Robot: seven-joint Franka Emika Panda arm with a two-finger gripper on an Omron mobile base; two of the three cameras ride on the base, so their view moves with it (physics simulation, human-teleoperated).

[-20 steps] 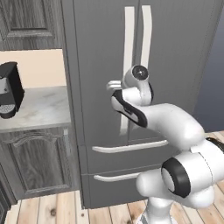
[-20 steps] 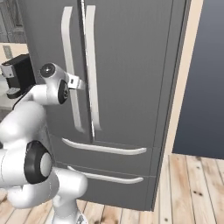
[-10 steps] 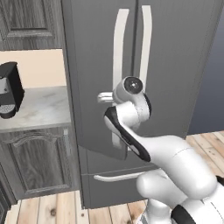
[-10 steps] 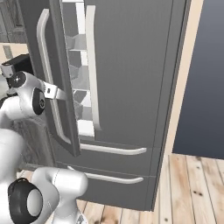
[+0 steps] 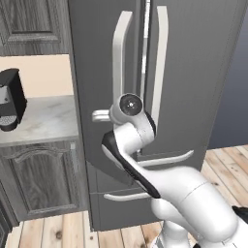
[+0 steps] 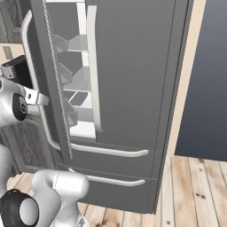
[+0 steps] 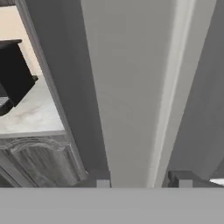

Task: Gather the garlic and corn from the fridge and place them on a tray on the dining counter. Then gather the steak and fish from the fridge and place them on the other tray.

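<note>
The fridge (image 5: 193,72) stands straight ahead of us, tall and dark grey, with its left door (image 6: 42,66) swung partly outward while the right door (image 6: 133,75) sits flush. Through the gap in the right base view we see pale shelves and door bins (image 6: 75,84) inside. Our gripper (image 7: 142,179) is at the left door's long pale handle (image 5: 120,58): in the hand view the handle runs up between the two dark finger tips (image 7: 181,178), one on each side of it, so the jaws straddle the bar, though we cannot tell whether they press on it. Below the doors are two drawers with pale horizontal handles (image 6: 111,151). Left of the fridge, a black coffee machine (image 5: 10,99) sits on a marbled wall counter (image 5: 43,121) above dark wood cabinets (image 5: 43,177).
</note>
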